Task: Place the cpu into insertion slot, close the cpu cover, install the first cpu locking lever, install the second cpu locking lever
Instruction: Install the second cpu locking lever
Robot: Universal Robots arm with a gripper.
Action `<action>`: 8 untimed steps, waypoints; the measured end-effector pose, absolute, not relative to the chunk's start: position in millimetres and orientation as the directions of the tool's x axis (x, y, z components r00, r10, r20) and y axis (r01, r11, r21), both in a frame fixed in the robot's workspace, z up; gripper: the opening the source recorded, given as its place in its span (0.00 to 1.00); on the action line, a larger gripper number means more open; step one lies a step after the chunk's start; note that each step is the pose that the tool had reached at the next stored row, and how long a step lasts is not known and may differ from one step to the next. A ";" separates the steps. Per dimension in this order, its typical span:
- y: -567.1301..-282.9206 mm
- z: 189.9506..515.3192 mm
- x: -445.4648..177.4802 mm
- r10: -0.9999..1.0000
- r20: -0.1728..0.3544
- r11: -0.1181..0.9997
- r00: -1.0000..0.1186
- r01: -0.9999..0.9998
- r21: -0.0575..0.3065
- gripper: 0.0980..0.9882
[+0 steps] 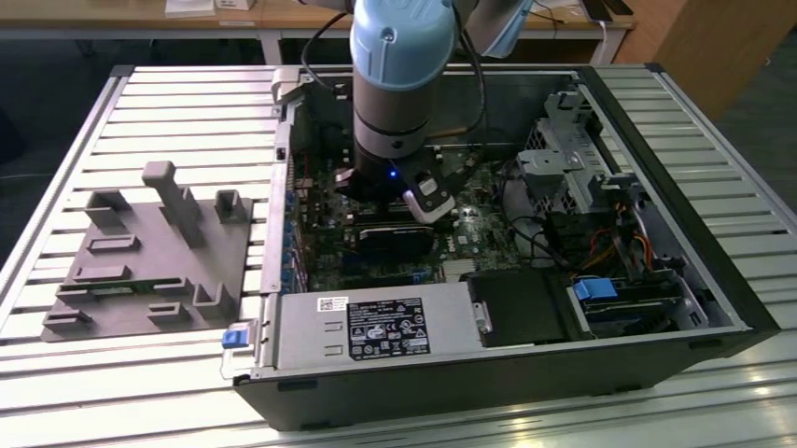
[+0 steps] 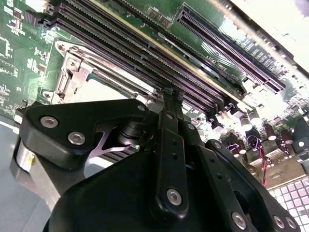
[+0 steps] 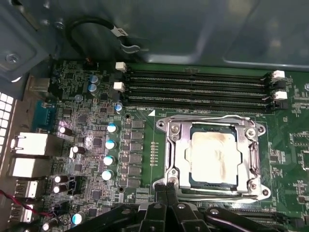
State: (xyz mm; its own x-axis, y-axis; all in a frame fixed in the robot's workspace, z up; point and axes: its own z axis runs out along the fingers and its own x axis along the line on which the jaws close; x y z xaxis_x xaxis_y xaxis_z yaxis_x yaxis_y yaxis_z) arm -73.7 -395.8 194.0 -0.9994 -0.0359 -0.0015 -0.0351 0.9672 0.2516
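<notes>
The cpu (image 3: pixel 214 155), a pale square chip with a stained metal top, lies in the socket on the green motherboard. The silvery cpu cover (image 3: pixel 179 140) is folded down flat around it, so the insertion slot is hidden beneath both. A thin metal locking lever (image 3: pixel 207 117) runs along the socket edge beside the memory slots. My gripper (image 3: pixel 166 187) is shut, its black fingertips pressed together at the socket's corner with nothing seen between them. In the second wrist view the gripper (image 2: pixel 171 95) hovers just past the cover frame (image 2: pixel 72 67). In the exterior view the gripper (image 1: pixel 424 207) reaches down inside the open computer case.
Black memory slots (image 3: pixel 193 87) run beside the socket, and long expansion slots (image 2: pixel 227 48) lie further off. Small capacitors (image 3: pixel 110 145) stand nearby. The case holds a power supply (image 1: pixel 373 327) and a drive cage (image 1: pixel 561 159). A grey fixture (image 1: pixel 149 252) sits on the slatted table.
</notes>
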 end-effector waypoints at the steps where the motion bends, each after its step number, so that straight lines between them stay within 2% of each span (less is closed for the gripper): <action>1: -395.8 193.7 -74.1 -0.037 -0.002 0.967 -0.999 -0.036 0.253 0.01; 8: -391.2 192.4 -77.7 -0.038 -0.002 0.966 -0.999 -0.037 0.254 0.01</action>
